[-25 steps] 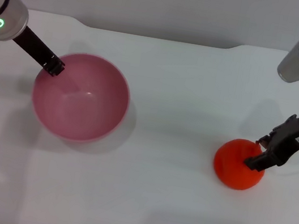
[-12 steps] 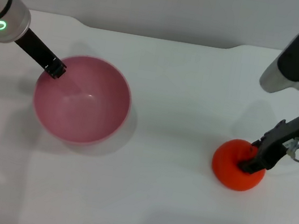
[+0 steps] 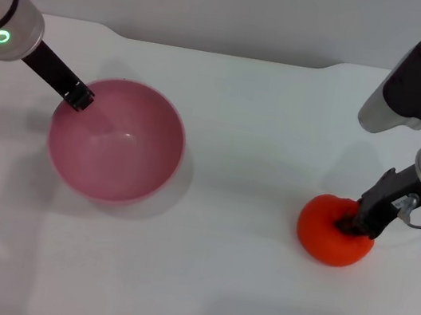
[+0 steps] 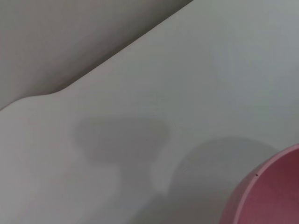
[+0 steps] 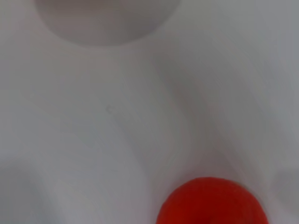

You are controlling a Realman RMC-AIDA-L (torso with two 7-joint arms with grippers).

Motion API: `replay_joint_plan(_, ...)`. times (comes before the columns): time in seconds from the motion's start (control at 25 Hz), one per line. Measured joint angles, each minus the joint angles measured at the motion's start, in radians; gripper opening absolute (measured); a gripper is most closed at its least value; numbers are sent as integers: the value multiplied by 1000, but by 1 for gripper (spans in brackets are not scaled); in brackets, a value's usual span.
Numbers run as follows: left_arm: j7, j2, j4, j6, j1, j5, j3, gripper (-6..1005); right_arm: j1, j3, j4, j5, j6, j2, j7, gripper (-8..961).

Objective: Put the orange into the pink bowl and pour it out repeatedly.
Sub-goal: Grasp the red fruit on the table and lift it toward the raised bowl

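Head view: white surface [image 3: 247, 131] with the pink bowl [image 3: 116, 140] over on the robot's left and the orange [image 3: 334, 231] well apart from it on the right, both sitting on the surface.
Head view, left gripper [image 3: 79, 97]: its dark tip sits right at the bowl's far-left rim, looks like it's pinching the rim, though whether the fingers are actually clamped can't be made out. Arm comes in from the upper left corner with a green ring light on it.
Head view, right gripper [image 3: 353, 224]: comes down at a slant from the right, tip pressed onto the top right of the orange. Looks like contact, but can't tell if the fingers are closed on the fruit or spread over it.
Left wrist view: mostly bare surface [image 4: 196, 84] with soft shadows and a darker wall band past its edge; a curved slice of the pink bowl [image 4: 268, 193] pokes in at one corner. No fingers show.
Right wrist view: pretty blurry, the orange [image 5: 212, 203] sits at the frame edge on the pale surface [image 5: 117, 116], a round grey shadow across from it. No fingers show here either.
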Motion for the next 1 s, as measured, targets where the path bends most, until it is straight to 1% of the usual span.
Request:
replay_joint_plan(0.08, 0, 0, 0, 0, 0, 0, 1, 42, -2, 0, -2, 3, 0, 0, 0, 278)
replay_joint_plan(0.2, 1, 0, 0, -1, 0, -1, 1, 42, -7, 5, -23, 5, 0, 0, 2, 229)
replay_joint_plan(0.28, 1, 0, 0, -1, 0, -1, 2, 42, -21, 9, -75, 11, -4, 2, 14, 197)
replay_joint_plan(0.4, 2, 1, 0, -3, 3, -1, 1, 42, -66, 16, -231, 31, -7, 4, 58, 132)
replay_joint_plan(0.56, 6, 2, -2, -4, 5, -1, 1, 42, -104, 26, -432, 61, -9, 9, 86, 117)
replay_joint_plan(0.72, 10, 2, -2, -2, 3, -1, 1, 42, -106, 27, -577, 162, -2, 10, 81, 101)
replay_joint_plan(0.84, 10, 2, -2, -2, 1, -2, 1, 42, -97, 13, -631, 250, 45, 11, 73, 90)
replay_joint_plan(1.0, 11, 1, -2, -1, -1, -2, 2, 42, -79, -61, -622, 311, 125, 11, 45, 72)
